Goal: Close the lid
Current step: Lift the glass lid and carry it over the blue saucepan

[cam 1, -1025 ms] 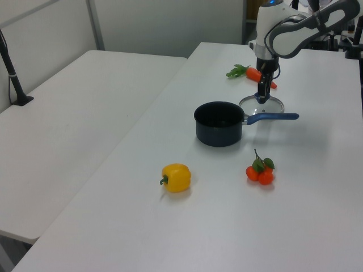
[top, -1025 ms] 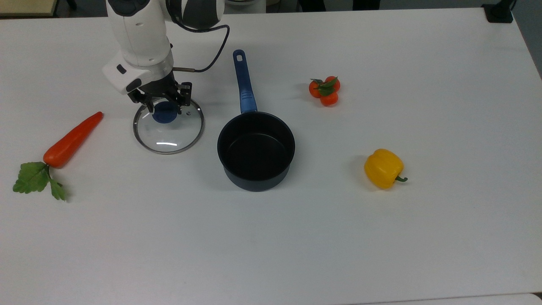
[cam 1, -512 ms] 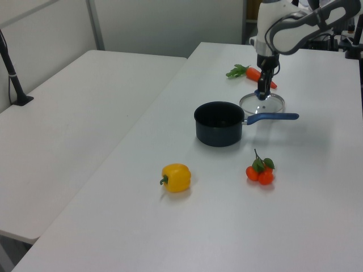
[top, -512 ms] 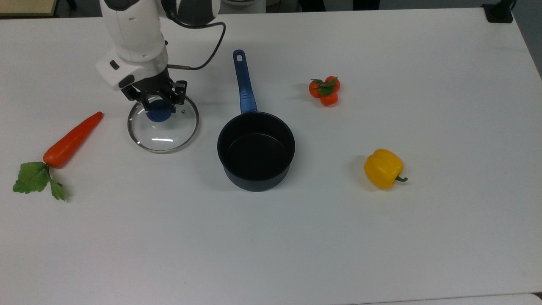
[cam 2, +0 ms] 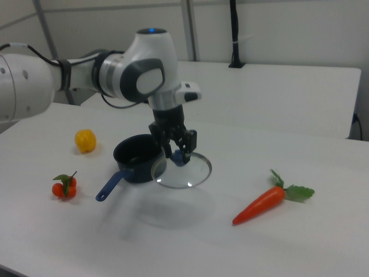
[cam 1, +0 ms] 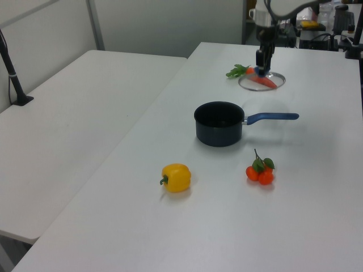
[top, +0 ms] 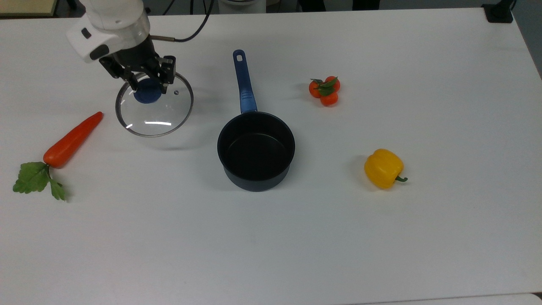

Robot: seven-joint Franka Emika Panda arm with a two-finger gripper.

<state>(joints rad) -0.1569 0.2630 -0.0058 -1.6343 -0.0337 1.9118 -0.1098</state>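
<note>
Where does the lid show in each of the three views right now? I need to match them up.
Top view: the lid is upper left, held by the gripper.
Left view: lid at top, right of centre.
Right view: lid near centre.
Shared landmark: the saucepan.

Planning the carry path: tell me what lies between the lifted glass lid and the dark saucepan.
Only bare white table in the top view, between the round glass lid and dark blue-handled saucepan.

Table (top: 338,237): white, broad.
Second table (cam 1: 68,130): white, left of the first in the left view.
Wall (cam 1: 170,22): pale, behind both.
</note>
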